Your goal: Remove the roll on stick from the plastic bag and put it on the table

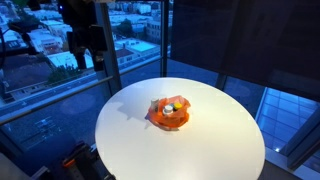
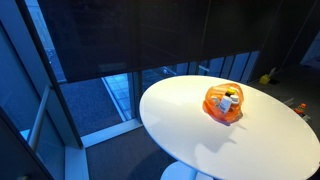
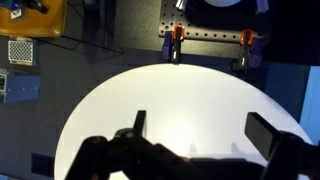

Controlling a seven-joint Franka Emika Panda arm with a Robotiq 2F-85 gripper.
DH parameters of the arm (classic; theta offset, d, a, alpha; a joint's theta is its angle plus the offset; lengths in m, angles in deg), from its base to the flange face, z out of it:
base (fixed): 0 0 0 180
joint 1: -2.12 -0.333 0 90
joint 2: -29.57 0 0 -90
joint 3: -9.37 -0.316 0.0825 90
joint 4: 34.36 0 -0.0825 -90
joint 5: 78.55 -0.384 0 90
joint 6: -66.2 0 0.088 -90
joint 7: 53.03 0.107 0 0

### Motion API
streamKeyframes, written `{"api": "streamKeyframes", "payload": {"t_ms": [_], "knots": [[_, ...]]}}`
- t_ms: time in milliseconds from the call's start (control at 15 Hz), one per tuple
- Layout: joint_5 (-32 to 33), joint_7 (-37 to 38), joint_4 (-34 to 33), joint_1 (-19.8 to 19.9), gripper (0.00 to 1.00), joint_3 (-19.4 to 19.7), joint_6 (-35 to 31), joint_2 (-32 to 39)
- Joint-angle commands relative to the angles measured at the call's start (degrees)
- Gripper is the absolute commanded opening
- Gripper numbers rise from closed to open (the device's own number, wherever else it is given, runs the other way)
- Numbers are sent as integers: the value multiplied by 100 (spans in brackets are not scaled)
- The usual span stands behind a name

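Observation:
An orange plastic bag (image 1: pixel 169 115) lies near the middle of the round white table (image 1: pixel 200 150); it also shows in an exterior view (image 2: pixel 224 103). Small items sit in its open top, among them white bottles and one with a yellow cap, also seen in an exterior view (image 2: pixel 229 100). My arm hangs dark at the upper left in an exterior view, high above and away from the bag; its gripper (image 1: pixel 82 55) is hard to make out there. In the wrist view my gripper (image 3: pixel 200 135) is open and empty above bare tabletop. The bag is out of the wrist view.
Large windows surround the table. In the wrist view, a perforated black plate with two orange clamps (image 3: pixel 178 42) sits beyond the table's far edge, and a yellow-brown chair stands on the floor at upper left.

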Motion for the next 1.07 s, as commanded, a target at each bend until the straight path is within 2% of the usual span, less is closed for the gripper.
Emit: {"api": "streamKeyframes", "payload": {"t_ms": [0,733,1000], "knots": [[53,99,-443,33,100,173,-504,689],[-125,405,-1099,38,100,229,-2617,2547],[-456,366,-1314,25,100,314,-3220,3126]]}}
